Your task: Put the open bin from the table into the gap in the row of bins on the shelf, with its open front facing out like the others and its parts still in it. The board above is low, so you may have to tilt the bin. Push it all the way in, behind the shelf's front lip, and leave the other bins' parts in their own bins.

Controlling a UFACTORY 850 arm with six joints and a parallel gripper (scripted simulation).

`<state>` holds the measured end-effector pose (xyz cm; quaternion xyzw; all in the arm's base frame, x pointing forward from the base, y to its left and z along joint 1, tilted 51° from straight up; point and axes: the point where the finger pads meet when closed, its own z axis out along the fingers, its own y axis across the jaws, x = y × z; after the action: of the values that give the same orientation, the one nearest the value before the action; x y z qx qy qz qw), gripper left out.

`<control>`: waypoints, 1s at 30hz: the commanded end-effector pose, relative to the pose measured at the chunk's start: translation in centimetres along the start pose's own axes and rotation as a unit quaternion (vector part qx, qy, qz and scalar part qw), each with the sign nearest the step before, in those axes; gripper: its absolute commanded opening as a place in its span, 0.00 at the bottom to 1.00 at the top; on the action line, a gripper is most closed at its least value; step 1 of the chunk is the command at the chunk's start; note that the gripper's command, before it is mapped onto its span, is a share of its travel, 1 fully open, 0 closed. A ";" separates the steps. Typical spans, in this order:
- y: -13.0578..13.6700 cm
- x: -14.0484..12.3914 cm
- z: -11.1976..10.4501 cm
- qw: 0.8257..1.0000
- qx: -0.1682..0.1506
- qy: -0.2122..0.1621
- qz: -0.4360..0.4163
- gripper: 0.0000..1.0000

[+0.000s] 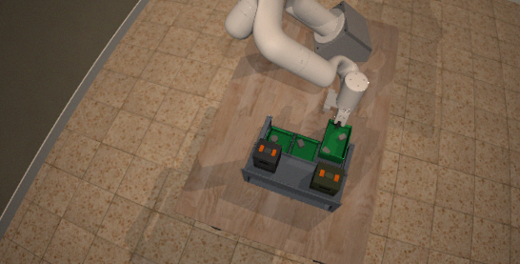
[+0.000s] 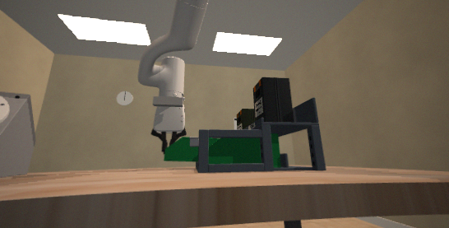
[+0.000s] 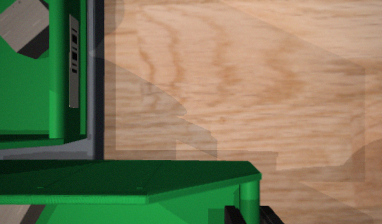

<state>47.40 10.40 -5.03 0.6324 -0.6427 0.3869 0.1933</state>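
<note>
Two green bins (image 1: 291, 143) already sit in the grey shelf (image 1: 291, 177), off to one side of the claw (image 2: 168, 139), and the third, the open bin (image 1: 337, 140), hangs from the claw itself, which pinches the bin's outer wall near a corner. That grip at the trailing end seems chosen so the arm can push from outside while the bin's far end goes under the low board (image 2: 230, 132). Beyond the claw, the bin is partly inside the gap, its near end jutting out over the table (image 2: 123, 180) and raised slightly. Grey parts (image 1: 341, 137) lie inside it. Two dark boxes (image 1: 267, 153) stand on top of the shelf.
</note>
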 end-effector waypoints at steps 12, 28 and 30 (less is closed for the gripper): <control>-0.8 0.0 -0.1 1.000 0.001 0.000 0.000 0.00; -1.8 0.0 -0.1 1.000 0.001 0.000 0.000 0.00; -1.9 0.0 -0.1 1.000 0.001 0.000 0.000 0.00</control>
<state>49.01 10.56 -4.60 0.6323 -0.6427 0.3870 0.1932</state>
